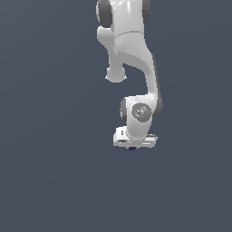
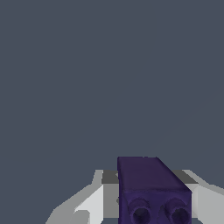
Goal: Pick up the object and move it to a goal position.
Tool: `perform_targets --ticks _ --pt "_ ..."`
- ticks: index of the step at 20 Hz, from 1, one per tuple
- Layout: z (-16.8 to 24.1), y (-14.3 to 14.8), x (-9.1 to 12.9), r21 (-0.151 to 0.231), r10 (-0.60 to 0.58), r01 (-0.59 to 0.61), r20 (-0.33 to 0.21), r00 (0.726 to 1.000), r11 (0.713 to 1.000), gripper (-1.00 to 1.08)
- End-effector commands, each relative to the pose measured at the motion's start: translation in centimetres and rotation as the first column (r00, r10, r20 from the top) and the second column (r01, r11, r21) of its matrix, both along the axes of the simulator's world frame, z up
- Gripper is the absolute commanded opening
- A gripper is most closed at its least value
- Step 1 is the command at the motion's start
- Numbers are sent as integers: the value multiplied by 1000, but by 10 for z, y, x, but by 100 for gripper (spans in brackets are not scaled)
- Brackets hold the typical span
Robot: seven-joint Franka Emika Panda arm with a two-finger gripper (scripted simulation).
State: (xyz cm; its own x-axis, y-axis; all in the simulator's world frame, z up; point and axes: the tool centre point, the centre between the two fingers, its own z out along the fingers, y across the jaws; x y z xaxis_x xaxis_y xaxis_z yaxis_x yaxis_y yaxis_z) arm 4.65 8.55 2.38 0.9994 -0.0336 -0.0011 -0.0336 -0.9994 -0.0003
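The object is a small dark purple block with two round marks on the face turned toward the wrist camera. It sits between my white fingers, which press against both of its sides. My gripper is shut on it. In the exterior view the white arm reaches down from the top. My gripper is mostly hidden under the hand, and only a sliver of the object shows below it.
A plain dark grey-blue surface fills both views. No other objects, containers or edges show anywhere.
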Motion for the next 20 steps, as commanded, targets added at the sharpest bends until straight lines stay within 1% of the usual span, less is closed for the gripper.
perform_targets --ticks 1,6,16,20 --pt "3 -14 -2 0 -2 2 1 1000 1000 -100" --pt "10 -56 -10 0 -2 2 1 1000 1000 -100" --pt "32 -178 -32 0 -2 2 1 1000 1000 -100" --pt "40 -220 -38 0 -2 2 1 1000 1000 -100"
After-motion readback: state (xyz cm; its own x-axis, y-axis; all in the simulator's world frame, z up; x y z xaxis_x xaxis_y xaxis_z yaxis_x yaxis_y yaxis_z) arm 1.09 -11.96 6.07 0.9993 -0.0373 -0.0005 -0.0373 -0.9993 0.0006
